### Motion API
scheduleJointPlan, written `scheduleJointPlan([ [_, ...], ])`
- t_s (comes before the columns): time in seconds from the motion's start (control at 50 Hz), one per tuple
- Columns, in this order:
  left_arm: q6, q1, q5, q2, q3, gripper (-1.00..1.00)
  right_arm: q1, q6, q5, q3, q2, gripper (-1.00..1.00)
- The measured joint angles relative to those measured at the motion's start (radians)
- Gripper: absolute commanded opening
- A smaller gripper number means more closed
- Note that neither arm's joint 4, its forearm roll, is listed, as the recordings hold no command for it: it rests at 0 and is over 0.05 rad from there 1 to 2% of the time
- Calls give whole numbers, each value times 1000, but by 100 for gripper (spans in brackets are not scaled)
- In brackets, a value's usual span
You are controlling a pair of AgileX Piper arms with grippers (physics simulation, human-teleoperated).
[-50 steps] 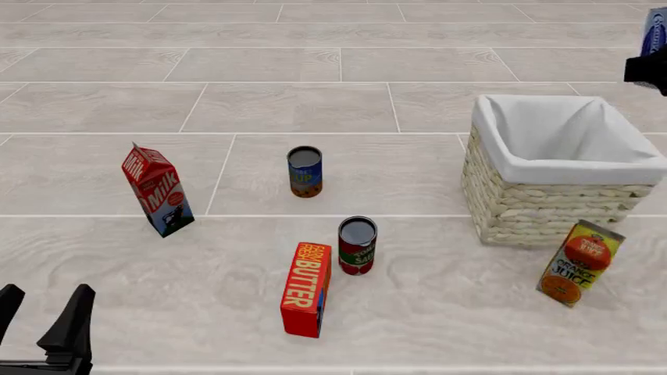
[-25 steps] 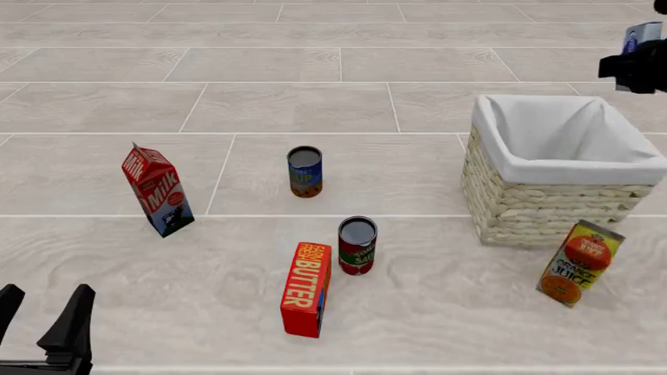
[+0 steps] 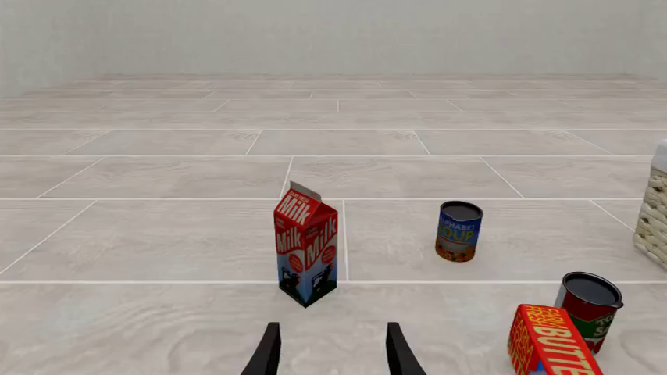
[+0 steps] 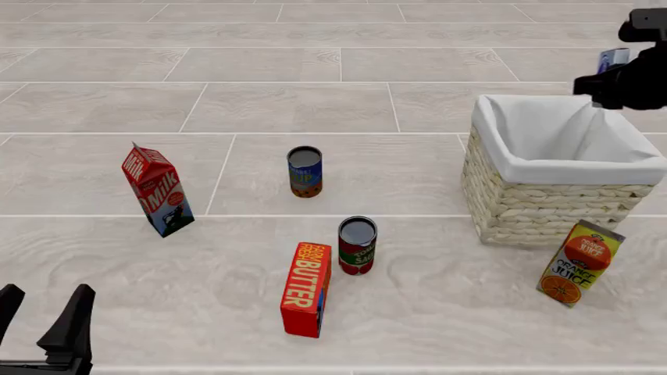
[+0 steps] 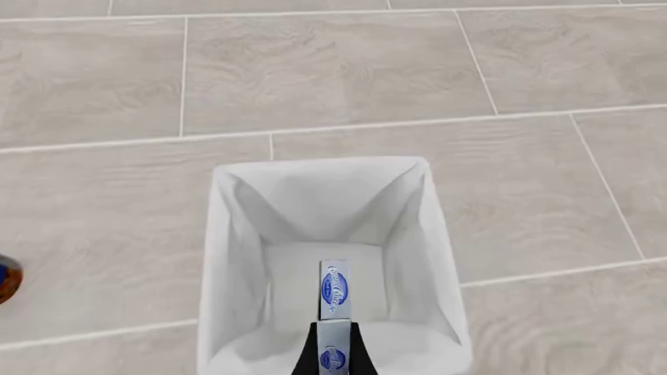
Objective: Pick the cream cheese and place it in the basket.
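Right tool (image 5: 331,355) has moved in from the far right edge over the last second, clamped on the cream cheese (image 5: 336,289), now above the basket (image 5: 224,258) opening. Carry nearly done; drop comes next. Left tool (image 3: 331,351) idle, spread apart, empty.

Red-and-blue gabled carton (image 4: 158,190) on the floor at left: "Milk" in white on its red sides. Red-orange flat box (image 4: 305,288) standing on end near the front: "BUTTER" in yellow letters. Slanted orange-and-green carton (image 4: 579,262) beside the wicker basket: "ORANGE JUICE". Blue can (image 3: 458,231): "SOUP", just legible. Small blue-and-white box (image 5: 335,291): script too small to read.
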Motion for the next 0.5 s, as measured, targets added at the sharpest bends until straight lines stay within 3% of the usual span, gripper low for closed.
scheduleJointPlan([
  [0.5,0,0,0,0,0,100,1,18,-11,-53,94,-100],
])
